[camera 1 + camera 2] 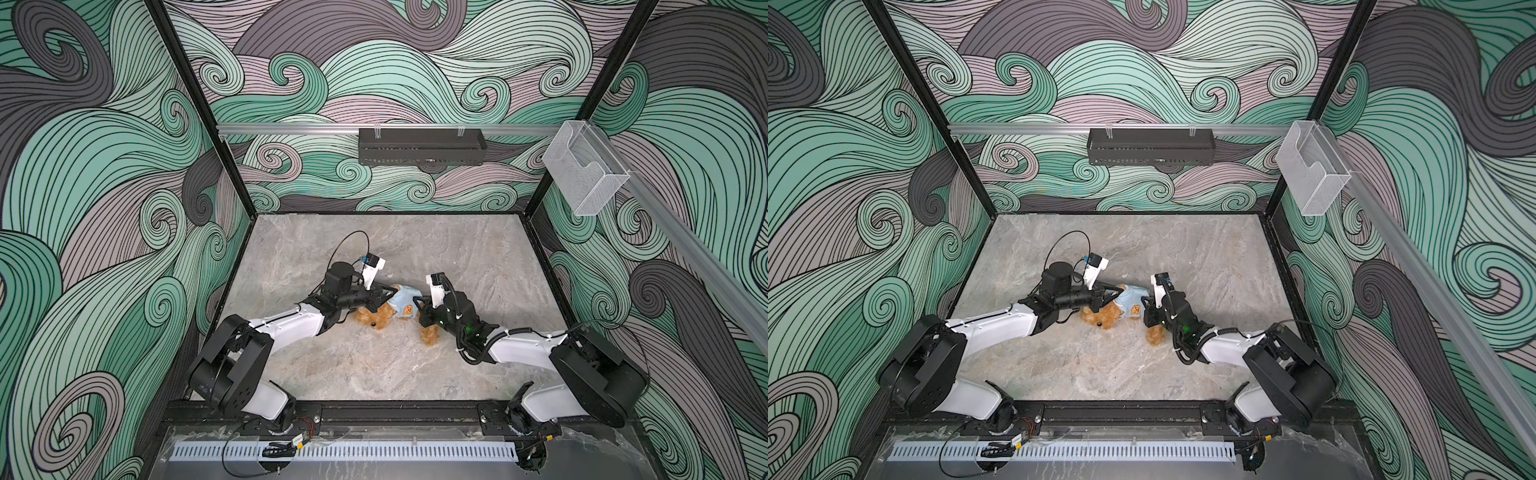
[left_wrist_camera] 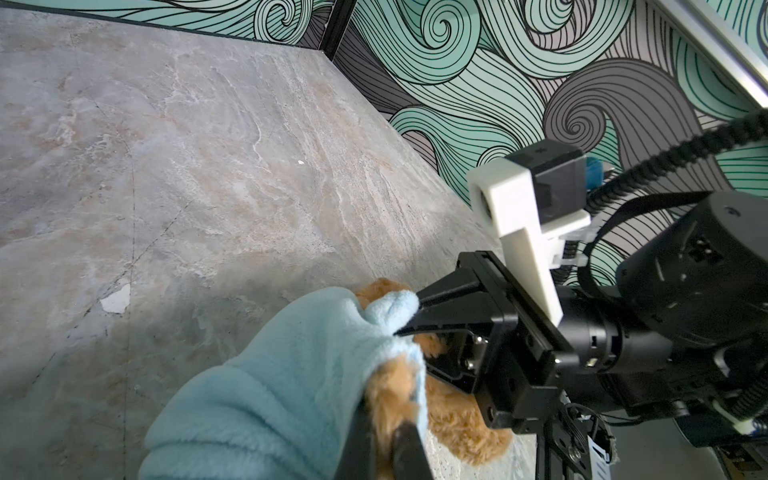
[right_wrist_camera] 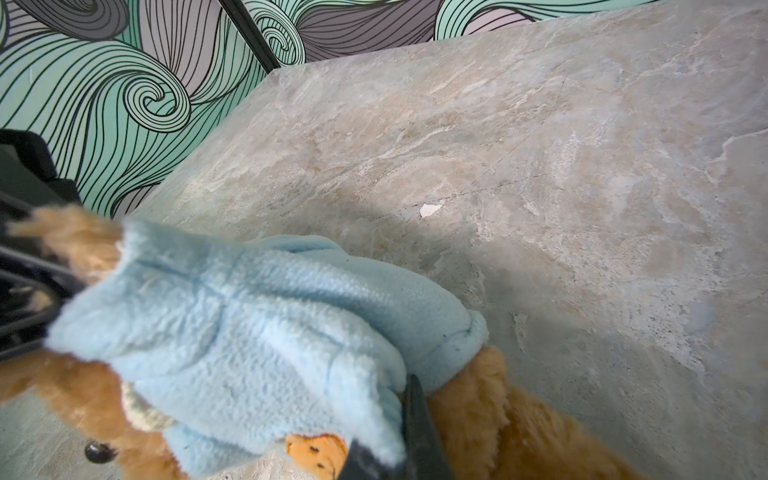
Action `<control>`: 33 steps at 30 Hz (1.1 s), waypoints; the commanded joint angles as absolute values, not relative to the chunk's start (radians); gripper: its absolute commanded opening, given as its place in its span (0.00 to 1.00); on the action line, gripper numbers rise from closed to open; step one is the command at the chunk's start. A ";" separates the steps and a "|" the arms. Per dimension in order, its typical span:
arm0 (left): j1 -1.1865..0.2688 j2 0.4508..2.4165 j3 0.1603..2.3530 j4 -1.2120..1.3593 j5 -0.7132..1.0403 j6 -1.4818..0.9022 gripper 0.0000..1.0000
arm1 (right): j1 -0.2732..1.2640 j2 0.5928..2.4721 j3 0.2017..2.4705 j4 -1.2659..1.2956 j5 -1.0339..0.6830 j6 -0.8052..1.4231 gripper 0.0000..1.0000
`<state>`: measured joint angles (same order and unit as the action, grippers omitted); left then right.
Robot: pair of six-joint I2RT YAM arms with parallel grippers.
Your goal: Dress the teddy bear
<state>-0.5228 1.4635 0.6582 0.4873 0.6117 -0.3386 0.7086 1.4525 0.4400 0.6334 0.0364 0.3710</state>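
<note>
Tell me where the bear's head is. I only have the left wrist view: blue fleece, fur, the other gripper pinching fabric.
Observer: In both top views the teddy bear's head lies bare outside the garment, beside the left gripper.
Operator: Which garment side is up?
Observer: The side with the bear patch, clear in the right wrist view.
Operator: Legs?
Observer: One bare leg sticks out past the hem, toward the near edge from the right gripper.

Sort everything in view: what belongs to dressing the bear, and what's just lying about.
In the job: teddy bear; light-blue garment, partly on it; left claw, closed on the bear's fur at the sleeve opening; right claw, pinching the garment.

Just there: black tray; clear bin; both hang above the table.
</note>
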 commanded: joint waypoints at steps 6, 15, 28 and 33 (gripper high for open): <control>-0.537 1.414 0.791 0.253 0.690 -0.055 0.00 | 0.654 1.515 0.427 0.349 0.111 0.328 0.00; -0.640 1.527 1.000 -0.279 0.374 0.248 0.20 | 0.652 1.397 0.331 0.614 -0.064 0.169 0.00; -0.647 1.459 1.129 -0.389 0.400 0.321 0.35 | 0.655 1.341 0.308 0.629 -0.110 0.150 0.00; -0.655 1.477 1.153 -0.414 0.432 0.377 0.35 | 0.657 1.350 0.314 0.627 -0.112 0.150 0.00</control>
<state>-0.6472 1.4765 1.1042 -0.3553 0.4007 0.3233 0.6624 1.3457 0.3260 0.6773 -0.1066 0.1638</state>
